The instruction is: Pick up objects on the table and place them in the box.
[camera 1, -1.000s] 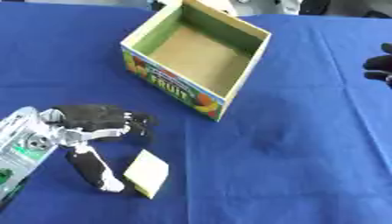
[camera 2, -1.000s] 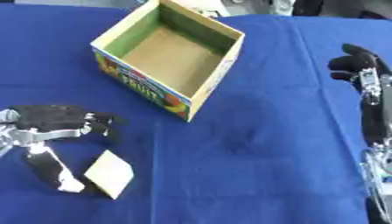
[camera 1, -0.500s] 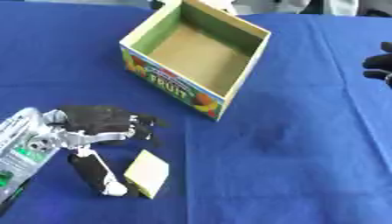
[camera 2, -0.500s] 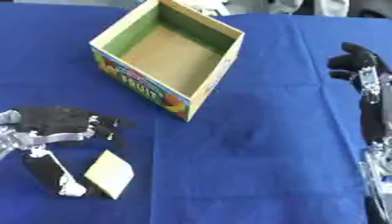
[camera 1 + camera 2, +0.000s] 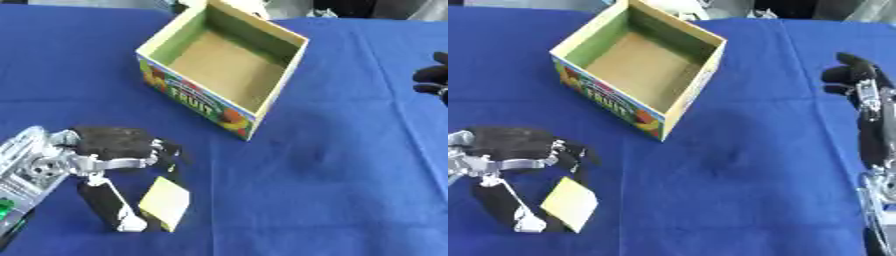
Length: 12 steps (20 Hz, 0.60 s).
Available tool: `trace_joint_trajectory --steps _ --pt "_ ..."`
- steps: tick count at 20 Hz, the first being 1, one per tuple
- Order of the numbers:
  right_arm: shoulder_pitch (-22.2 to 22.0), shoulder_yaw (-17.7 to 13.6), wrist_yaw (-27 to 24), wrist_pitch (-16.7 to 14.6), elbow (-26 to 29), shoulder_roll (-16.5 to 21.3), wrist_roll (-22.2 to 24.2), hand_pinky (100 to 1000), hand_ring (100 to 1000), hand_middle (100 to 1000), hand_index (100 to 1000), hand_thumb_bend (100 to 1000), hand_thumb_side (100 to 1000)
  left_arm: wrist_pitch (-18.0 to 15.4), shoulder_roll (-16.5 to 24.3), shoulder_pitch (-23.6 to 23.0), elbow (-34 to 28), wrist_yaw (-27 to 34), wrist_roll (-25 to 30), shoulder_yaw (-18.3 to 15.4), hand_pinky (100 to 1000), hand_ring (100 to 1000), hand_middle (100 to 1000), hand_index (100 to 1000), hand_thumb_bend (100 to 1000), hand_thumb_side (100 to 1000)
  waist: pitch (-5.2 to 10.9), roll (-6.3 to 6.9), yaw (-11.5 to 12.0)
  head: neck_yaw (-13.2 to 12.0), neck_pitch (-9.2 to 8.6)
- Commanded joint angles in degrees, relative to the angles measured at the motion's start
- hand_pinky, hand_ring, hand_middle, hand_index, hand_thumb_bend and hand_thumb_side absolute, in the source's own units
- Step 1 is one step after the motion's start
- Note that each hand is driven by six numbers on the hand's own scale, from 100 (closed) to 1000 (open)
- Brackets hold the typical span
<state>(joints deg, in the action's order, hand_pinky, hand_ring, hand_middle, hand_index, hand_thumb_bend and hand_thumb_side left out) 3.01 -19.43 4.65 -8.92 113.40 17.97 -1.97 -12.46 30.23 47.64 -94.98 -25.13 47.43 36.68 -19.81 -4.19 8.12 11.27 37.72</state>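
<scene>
Left robot hand sits beside the pale yellow block at the counter's near left, thumb and fingers open around it. The thick block could slip sideways. Right robot hand idles open, far right; box empty.

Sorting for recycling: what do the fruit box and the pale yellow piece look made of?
The fruit box looks like cardboard: matte brown inside, printed glossy outside, thin straight walls. The pale yellow piece by the left robot hand is thick and matte, perhaps sponge or foam; unclear.
</scene>
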Motion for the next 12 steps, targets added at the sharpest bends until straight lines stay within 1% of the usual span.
trace_joint_trajectory --steps 1,2,4,5,8,10,12 --pt "0.1 -0.6 0.1 0.0 1.2 0.8 -0.1 713 726 642 850 100 1000 0.0 0.2 0.4 1.4 -0.9 1.1 0.5 668 735 870 718 353 353 0.90 0.05 -0.2 -0.1 -0.69" --pt "0.1 -0.6 0.0 0.0 1.2 0.7 -0.1 713 726 642 850 100 1000 -0.1 0.0 0.3 1.9 -1.2 1.2 0.6 651 717 864 707 341 351 0.89 0.04 -0.2 -0.1 -0.73" --pt "0.1 -0.7 0.0 0.0 1.2 0.6 -0.1 713 726 641 850 100 1000 -0.3 -0.3 0.1 2.5 -1.6 0.9 0.7 592 651 839 673 295 322 0.89 0.01 -0.2 -0.2 -0.80" --pt "0.1 -0.7 0.0 0.0 1.2 0.6 -0.1 713 726 641 850 100 1000 -0.4 -0.5 0.0 2.7 -1.6 0.5 0.8 581 639 834 667 287 319 0.88 -0.01 -0.2 -0.2 -0.81" --pt "0.1 -0.8 0.0 0.0 1.2 0.6 -0.1 713 726 641 850 100 1000 -0.5 -0.7 -0.3 2.7 -1.5 -0.8 0.5 507 572 818 642 230 289 0.89 -0.04 -0.2 -0.2 -0.80" --pt "0.0 -0.8 -0.1 0.1 1.2 0.5 -0.2 713 726 641 850 100 1000 -0.5 -0.6 -0.4 2.3 -1.5 -1.6 0.2 501 566 817 641 222 286 0.91 -0.01 -0.2 -0.3 -0.79" --pt "0.0 -0.9 -0.1 0.2 1.2 0.5 -0.2 713 726 641 851 100 1000 -0.4 -0.3 -0.4 1.1 -1.2 -2.5 -0.4 490 555 812 627 183 271 0.94 0.05 -0.2 -0.1 -0.89"
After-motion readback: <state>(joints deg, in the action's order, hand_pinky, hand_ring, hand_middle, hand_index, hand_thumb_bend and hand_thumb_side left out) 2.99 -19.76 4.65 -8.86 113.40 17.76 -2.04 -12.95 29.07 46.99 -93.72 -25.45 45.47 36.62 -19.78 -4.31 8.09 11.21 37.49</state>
